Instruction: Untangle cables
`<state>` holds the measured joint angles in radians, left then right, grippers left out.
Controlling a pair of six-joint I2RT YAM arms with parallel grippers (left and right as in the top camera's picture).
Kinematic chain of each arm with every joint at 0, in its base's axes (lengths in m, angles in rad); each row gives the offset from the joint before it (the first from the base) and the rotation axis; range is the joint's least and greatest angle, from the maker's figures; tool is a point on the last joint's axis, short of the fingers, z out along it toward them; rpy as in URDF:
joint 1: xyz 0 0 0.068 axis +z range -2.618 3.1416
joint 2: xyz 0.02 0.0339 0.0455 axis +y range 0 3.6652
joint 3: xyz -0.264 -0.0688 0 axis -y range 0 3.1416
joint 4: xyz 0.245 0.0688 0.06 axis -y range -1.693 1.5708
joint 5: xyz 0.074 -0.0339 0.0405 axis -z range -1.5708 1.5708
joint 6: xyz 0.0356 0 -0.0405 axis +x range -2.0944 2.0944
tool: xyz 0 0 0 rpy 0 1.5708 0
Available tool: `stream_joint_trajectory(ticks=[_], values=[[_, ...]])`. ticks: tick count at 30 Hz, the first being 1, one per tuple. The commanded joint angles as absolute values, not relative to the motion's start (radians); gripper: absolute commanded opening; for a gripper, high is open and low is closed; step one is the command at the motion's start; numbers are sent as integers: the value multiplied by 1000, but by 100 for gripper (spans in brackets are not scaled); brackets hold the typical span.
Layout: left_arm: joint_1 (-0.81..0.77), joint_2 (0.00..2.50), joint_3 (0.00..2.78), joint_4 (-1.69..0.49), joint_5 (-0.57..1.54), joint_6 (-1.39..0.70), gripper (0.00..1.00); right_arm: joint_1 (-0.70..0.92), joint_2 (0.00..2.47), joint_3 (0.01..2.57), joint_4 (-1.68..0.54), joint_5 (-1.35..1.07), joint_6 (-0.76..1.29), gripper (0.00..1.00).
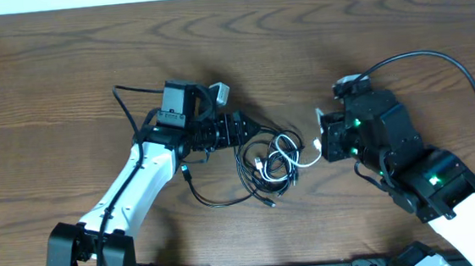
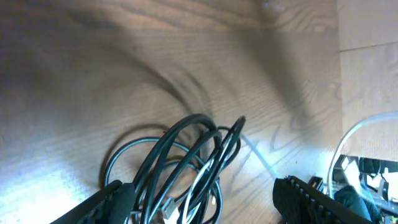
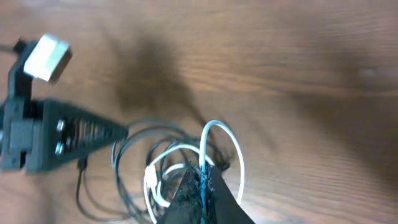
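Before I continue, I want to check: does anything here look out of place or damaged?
Only the tangle: black cables and white cable lie looped together, the white one pinched in the right hand. No damage visible.

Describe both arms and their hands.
The left arm and right arm have white links and black joints. The left hand and right hand are black and tapered. Green lights dot the right arm; a thick black wire loops from it.

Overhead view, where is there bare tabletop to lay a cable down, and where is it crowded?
Free: the far strip of table beyond both arms, and the near patch between the arms, below the tangle. Crowded: the middle, where the black cables and white cable bunch between the left end effector and right end effector.
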<state>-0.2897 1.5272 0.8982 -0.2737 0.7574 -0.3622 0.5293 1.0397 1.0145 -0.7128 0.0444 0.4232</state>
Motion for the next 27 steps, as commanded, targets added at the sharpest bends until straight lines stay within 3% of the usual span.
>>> stream_joint_trajectory(ticks=[1, 10, 18, 21, 22, 27], values=[[-328, 1520, 918, -301, 775, -416, 76, 500, 1038, 1020, -687, 102, 448, 1], [-379, 1520, 918, -270, 841, -827, 72, 424, 1023, 1020, -648, 67, 389, 1], [-345, 1520, 918, -23, 949, -1283, 72, 423, 1000, 1020, -639, 53, 350, 1], [-341, 1520, 918, 110, 896, -1098, 72, 423, 1000, 1020, -645, 53, 350, 1], [-339, 1520, 918, 103, 854, -1027, 76, 423, 1000, 1020, -646, 53, 350, 1], [-373, 1521, 918, 25, 791, -946, 77, 423, 1000, 1020, -647, 53, 350, 1]])
